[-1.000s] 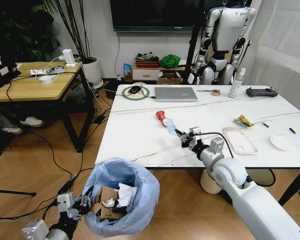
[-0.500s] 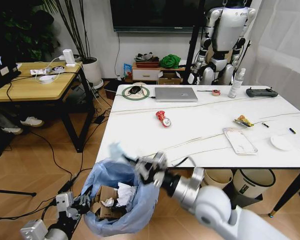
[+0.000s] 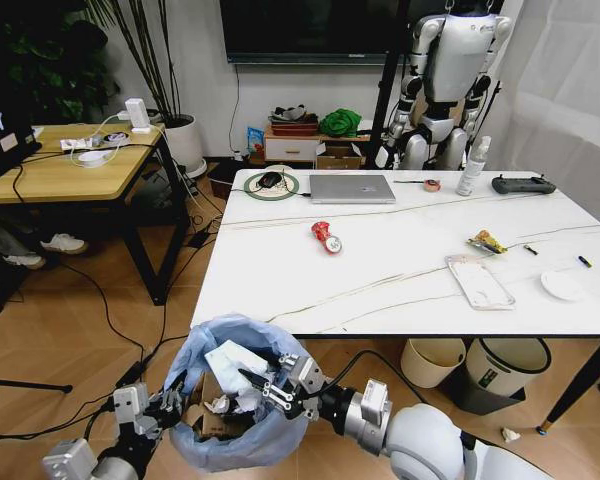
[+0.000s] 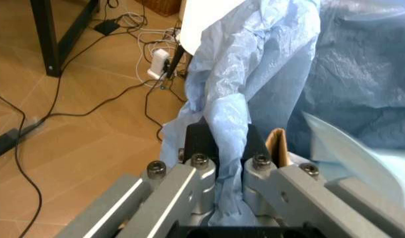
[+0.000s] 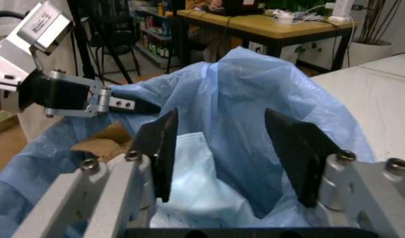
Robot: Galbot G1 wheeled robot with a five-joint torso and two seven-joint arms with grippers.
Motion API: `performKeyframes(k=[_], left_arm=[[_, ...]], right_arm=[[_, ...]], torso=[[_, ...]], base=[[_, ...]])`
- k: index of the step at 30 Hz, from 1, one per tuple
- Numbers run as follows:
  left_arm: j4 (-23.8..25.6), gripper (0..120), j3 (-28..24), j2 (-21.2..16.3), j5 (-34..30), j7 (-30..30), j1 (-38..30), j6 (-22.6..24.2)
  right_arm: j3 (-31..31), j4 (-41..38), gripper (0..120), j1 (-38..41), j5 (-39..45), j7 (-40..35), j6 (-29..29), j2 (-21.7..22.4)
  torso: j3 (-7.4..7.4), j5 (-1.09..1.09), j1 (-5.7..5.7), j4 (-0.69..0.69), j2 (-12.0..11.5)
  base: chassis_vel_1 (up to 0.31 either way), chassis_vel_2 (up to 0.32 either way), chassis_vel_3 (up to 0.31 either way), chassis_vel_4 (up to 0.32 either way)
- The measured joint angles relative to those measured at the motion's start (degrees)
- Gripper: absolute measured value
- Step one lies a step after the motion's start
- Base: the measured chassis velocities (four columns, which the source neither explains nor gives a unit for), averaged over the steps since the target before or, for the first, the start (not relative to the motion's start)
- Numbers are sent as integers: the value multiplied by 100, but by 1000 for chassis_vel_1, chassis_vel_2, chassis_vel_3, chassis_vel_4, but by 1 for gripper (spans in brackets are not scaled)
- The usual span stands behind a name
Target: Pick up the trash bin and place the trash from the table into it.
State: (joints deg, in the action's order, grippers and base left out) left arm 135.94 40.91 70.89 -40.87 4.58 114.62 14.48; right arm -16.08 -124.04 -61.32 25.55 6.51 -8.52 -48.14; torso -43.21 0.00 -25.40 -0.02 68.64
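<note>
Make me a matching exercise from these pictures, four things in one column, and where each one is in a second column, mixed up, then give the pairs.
Things
1. crushed red can
2. light blue face mask
3. grey laptop
4. left gripper

Places
A. inside the blue-bagged trash bin
B. far edge of the white marble-look table, closed
C. clamped on the bin's bag rim
D. lying mid-table, alone

Pairs: 1-D, 2-A, 3-B, 4-C
</note>
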Motion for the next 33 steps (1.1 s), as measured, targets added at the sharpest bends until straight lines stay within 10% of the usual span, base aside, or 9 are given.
performKeyframes(k=[12, 33], left_arm=[[-44, 0, -24, 15, 17, 0, 8, 0], [-15, 0, 33, 115, 100, -30, 106, -16]], right_arm=[[555, -41, 98, 362, 721, -351, 190, -400], [1762, 3529, 100, 2658, 1975, -859, -1328, -1842]], torso=[[0, -1, 0, 1, 0], [-1, -1, -2, 1, 0]], base=[[0, 0, 0, 0], [0, 0, 0, 0]])
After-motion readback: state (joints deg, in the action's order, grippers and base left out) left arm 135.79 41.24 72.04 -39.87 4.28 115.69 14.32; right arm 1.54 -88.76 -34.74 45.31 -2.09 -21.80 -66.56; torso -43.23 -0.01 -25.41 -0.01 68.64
